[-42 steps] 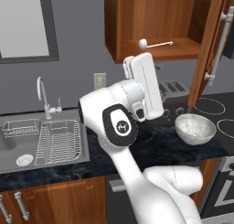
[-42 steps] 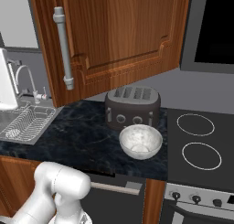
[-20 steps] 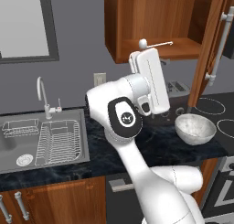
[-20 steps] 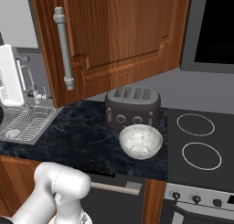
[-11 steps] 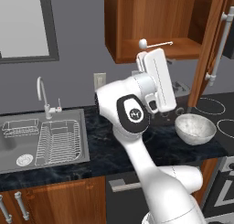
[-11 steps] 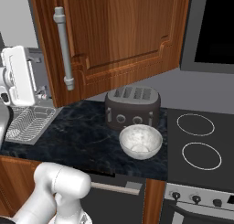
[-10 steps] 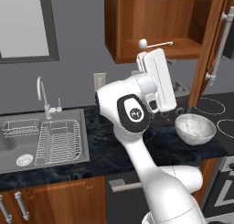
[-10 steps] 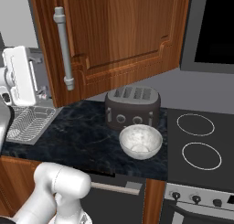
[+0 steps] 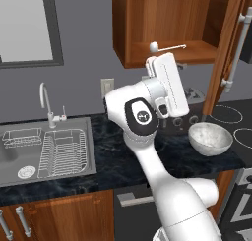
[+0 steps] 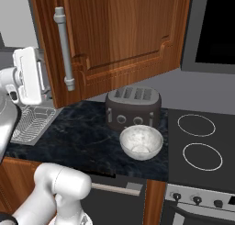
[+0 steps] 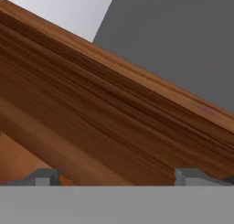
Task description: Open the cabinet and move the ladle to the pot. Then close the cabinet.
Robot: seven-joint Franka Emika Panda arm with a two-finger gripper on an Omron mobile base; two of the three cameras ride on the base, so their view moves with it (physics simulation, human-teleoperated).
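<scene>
My hand (image 9: pixel 158 61) is released, just below the ladle (image 9: pixel 168 47); its handle runs toward frame right along the cabinet (image 9: pixel 147 18) shelf.

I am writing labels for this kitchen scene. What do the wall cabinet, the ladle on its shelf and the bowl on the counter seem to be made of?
Cabinet: looks like reddish-brown wood with a smooth finish, since grain lines run along its panels.
Ladle: probably metal; the thin rod handle is pale and slightly shiny, and the small round end is whitish.
Bowl: possibly glazed ceramic or stone; its surface is white with grey speckles.
</scene>
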